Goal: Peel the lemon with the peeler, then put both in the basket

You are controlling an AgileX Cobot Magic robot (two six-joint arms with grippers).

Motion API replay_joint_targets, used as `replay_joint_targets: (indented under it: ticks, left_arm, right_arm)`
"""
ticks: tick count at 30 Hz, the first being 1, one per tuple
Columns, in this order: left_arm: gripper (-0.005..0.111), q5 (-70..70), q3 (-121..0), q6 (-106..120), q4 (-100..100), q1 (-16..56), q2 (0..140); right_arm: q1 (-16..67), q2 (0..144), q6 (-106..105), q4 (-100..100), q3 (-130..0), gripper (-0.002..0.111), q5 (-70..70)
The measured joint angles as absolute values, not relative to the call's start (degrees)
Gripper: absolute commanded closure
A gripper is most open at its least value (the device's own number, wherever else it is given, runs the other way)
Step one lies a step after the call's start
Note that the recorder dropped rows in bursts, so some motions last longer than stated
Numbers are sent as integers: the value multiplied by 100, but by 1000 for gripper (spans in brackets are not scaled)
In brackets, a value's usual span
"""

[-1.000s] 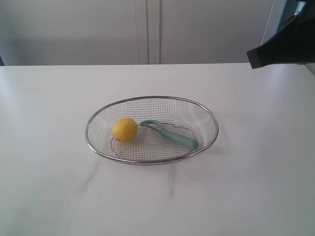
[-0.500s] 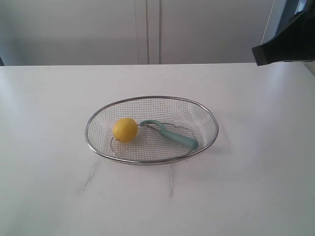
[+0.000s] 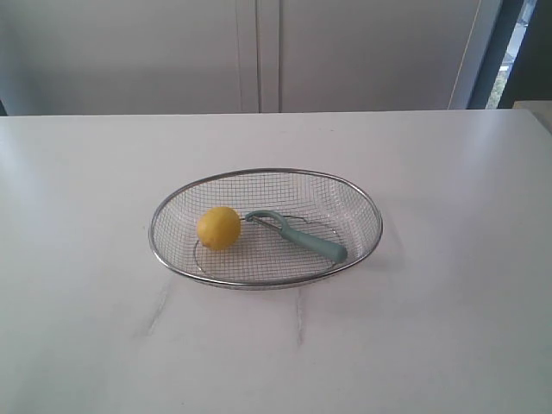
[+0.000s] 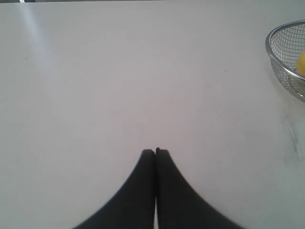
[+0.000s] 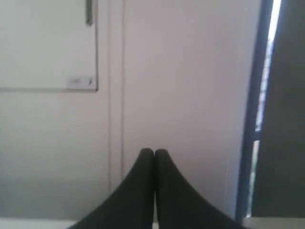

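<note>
The silver wire-mesh basket (image 3: 371, 226) stands in the middle of the white table. Inside it lie the yellow lemon (image 3: 218, 228) on the left and the teal peeler (image 3: 304, 238) on the right, its looped head beside the lemon. Neither arm shows in the exterior view. In the left wrist view my left gripper (image 4: 155, 151) is shut with nothing in it, over bare table, with the basket's rim (image 4: 275, 59) and a sliver of lemon (image 4: 301, 64) at the frame's edge. My right gripper (image 5: 154, 151) is shut and empty, pointing at a pale wall away from the table.
White cabinet doors (image 3: 259, 52) rise behind the table's far edge. A dark doorway or frame (image 3: 509, 52) stands at the back right. Faint grey smudges (image 3: 299, 319) mark the tabletop in front of the basket.
The right arm, seen as a dark shape at the upper right of the exterior view, has withdrawn out of that view. The basket, lemon and peeler have not moved.
</note>
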State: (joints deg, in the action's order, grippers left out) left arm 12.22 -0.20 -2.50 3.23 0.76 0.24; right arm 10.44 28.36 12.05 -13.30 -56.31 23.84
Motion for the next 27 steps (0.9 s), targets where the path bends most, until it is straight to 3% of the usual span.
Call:
replay_joint_targets:
  ticks: [7, 17, 27]
  left_arm:
    - [107, 1222, -20, -250, 323, 76, 24]
    - [107, 1222, -20, -250, 323, 76, 24]
    - [107, 1222, -20, -250, 323, 76, 24]
  right_arm:
    - [-357, 1445, 1520, -1125, -5357, 108, 2337]
    - [-406, 960, 1539, -327, -5091, 108, 2485]
    - [-406, 894, 798, -235, -3004, 108, 1883]
